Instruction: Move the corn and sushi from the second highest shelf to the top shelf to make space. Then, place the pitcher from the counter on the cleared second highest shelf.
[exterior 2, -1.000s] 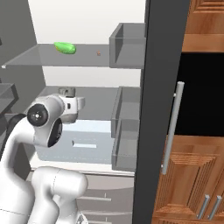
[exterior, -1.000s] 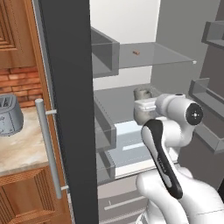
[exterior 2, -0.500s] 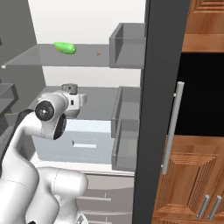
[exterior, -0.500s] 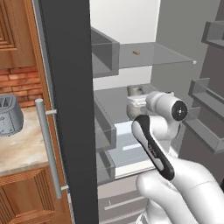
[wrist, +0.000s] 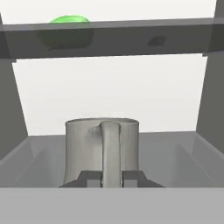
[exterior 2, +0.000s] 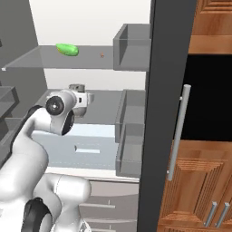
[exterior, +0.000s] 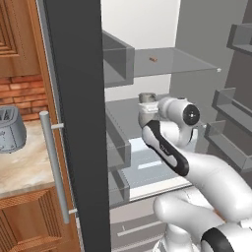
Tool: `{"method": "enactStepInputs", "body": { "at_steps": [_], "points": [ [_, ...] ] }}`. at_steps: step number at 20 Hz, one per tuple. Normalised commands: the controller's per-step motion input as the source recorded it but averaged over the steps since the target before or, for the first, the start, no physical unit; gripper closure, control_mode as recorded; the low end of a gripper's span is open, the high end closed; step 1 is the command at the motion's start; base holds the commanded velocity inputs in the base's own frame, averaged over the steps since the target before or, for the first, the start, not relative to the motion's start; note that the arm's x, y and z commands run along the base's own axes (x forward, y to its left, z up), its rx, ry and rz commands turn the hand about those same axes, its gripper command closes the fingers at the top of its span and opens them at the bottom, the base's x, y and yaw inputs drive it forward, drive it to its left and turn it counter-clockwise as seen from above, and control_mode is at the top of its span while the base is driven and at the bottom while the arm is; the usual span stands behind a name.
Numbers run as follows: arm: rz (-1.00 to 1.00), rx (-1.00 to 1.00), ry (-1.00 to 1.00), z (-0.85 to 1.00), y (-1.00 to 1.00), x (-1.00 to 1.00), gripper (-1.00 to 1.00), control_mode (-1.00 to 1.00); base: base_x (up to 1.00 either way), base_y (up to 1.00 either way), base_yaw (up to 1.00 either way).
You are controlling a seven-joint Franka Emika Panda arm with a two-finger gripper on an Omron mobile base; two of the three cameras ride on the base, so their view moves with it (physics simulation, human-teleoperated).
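Observation:
The grey pitcher (wrist: 87,148) fills the middle of the hand view, its curved handle (wrist: 110,148) facing me. My gripper (wrist: 110,179) is shut on that handle, a dark fingertip (wrist: 89,178) on each side. The pitcher (exterior: 146,98) hangs inside the open fridge over the second highest shelf (exterior: 123,114); I cannot tell whether it touches the shelf. On the top shelf (exterior 2: 54,61) lie the green corn (exterior 2: 67,49) and the tiny reddish-brown sushi (exterior 2: 101,55). The sushi (exterior: 153,59) lies above the pitcher, and the pitcher's rim (exterior 2: 77,86) shows behind my hand.
Grey bins (exterior 2: 131,52) hang at the shelves' right side. Door bins (exterior: 231,130) line the open door. A pale drawer (exterior 2: 86,142) sits below the second shelf. The grey toaster (exterior: 10,130) stands on the counter to the left of the fridge.
My arm has reached deeper into the fridge, carrying the pitcher further in over the second highest shelf. The corn and sushi have not moved.

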Motion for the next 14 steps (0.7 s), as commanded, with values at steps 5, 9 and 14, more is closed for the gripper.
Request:
{"method": "enactStepInputs", "body": {
  "at_steps": [5,9,14],
  "points": [
    [0.0,0.0,0.02,-0.15,0.0,0.4,1.0,-1.0,0.0,0.0,0.0],
    [0.0,0.0,0.0,-0.28,0.05,0.35,1.0,-1.0,0.0,0.0,0.0],
    [0.0,0.0,0.0,-0.13,0.12,0.48,1.0,-1.0,0.0,0.0,0.0]
  ]
}}
